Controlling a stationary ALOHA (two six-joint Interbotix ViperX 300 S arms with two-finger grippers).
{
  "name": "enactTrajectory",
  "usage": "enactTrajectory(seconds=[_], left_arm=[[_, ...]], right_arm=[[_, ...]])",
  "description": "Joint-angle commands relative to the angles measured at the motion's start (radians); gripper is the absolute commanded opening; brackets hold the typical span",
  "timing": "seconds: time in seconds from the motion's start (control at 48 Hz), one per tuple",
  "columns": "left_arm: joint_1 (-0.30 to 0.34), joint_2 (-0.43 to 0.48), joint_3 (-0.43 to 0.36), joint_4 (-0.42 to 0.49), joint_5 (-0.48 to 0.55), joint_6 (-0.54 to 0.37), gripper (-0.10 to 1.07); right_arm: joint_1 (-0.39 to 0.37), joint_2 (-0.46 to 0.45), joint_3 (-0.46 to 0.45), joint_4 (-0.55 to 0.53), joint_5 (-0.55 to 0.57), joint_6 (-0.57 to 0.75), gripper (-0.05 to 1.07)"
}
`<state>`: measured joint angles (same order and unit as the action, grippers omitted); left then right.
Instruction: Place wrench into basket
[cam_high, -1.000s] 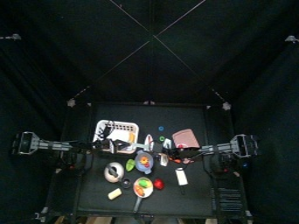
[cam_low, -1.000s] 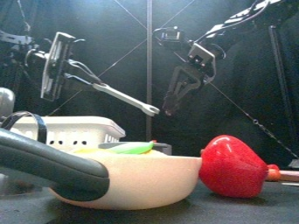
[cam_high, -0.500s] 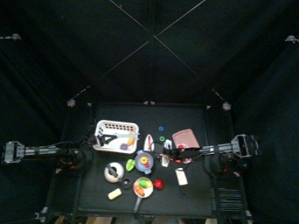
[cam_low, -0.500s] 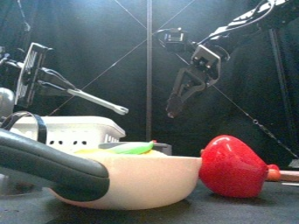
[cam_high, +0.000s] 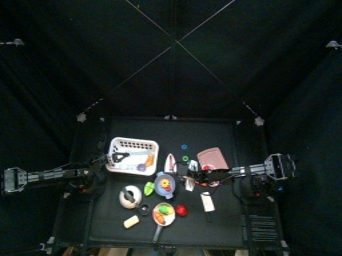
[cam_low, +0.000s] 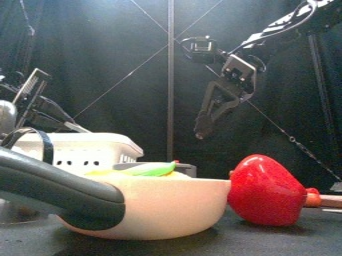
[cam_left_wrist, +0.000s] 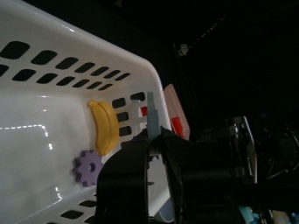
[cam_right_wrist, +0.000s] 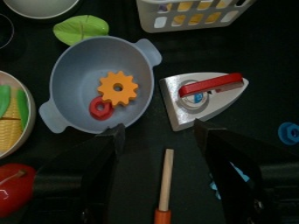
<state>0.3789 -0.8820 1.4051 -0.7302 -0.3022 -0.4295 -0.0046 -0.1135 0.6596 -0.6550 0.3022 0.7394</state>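
Note:
The white slotted basket stands at the table's back left, and it also shows in the front view. In the left wrist view the basket holds a yellow piece and a purple gear. My left gripper is shut on the thin grey wrench, whose shaft points at the basket's rim. The same left gripper hangs at the far left in the front view, just above the basket's left part. My right gripper hangs open and holds nothing. It is above the table's middle.
Below the right gripper are a grey pot holding an orange gear, a toy iron and a wooden-handled tool. A cream bowl and a red toy stand at the front edge.
The left arm has drawn back to the left and lower with the wrench still in its jaws. The right gripper has barely shifted.

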Motion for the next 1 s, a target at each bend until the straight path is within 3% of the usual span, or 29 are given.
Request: enactTrajectory(seconds=[0.0,0.354,0.667,0.979], left_arm=[[0.018,-0.011,-0.006,-0.011,0.0,0.002,0.43],[0.091,-0.018,0.031,-0.055,0.084,0.002,0.47],[0.095,-0.018,-0.003,-0.017,0.087,0.003,0.62],[0.092,-0.018,-0.049,0.025,0.087,0.003,0.64]], right_arm=[[-0.002,-0.026,-0.011,0.002,-0.008,0.002,0.95],[0.0,-0.014,-0.014,0.008,-0.008,0.002,0.95],[0.002,-0.012,-0.012,0.008,-0.014,0.0,0.95],[0.002,-0.009,-0.009,0.005,-0.031,-0.002,0.95]])
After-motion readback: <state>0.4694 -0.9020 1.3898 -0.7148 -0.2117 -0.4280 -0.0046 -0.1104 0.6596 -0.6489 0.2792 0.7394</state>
